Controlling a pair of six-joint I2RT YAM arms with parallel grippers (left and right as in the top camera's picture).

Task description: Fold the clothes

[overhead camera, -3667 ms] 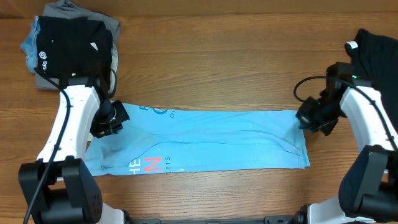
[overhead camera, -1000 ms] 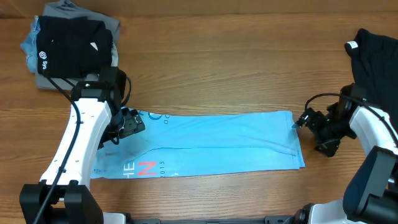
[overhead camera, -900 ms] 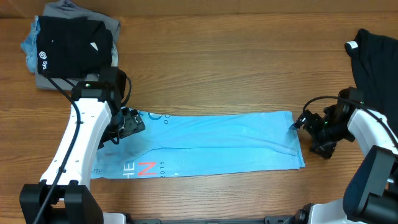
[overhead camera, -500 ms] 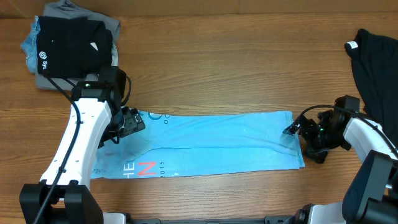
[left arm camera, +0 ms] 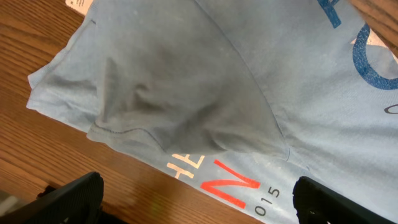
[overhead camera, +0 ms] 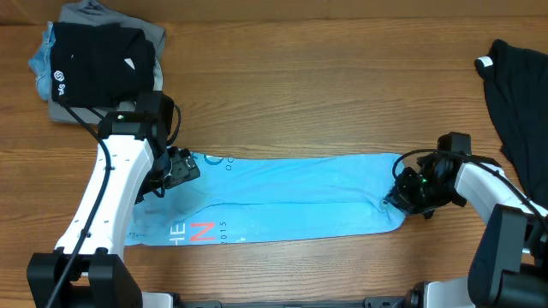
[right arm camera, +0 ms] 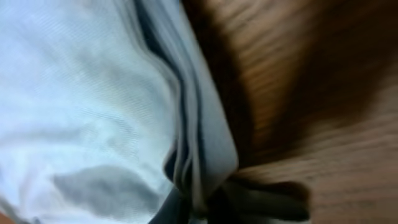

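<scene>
On the wooden table (overhead camera: pixel 300 103), a clothes pile (overhead camera: pixel 98 60) fills the far left corner, the left gripper (overhead camera: pixel 180 168) hangs spread wide over the left end of the T-shirt (overhead camera: pixel 291 201) along the near edge, the right gripper (overhead camera: pixel 402 195) is clamped on its right end, and a black garment (overhead camera: pixel 518 94) lies at the right edge.

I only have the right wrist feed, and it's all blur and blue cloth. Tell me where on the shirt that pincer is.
Observer: The right pincer is shut on the right-hand end of the light blue T-shirt, which lies as a long band across the table.
Operator: Give me the left arm.
Observer: The left pincer is open, over the shirt's other end, near the coral-red lettering.
Operator: Report what else is near my side.
Observer: A black garment with a white tag lies at the far right edge, apart from the shirt.
</scene>
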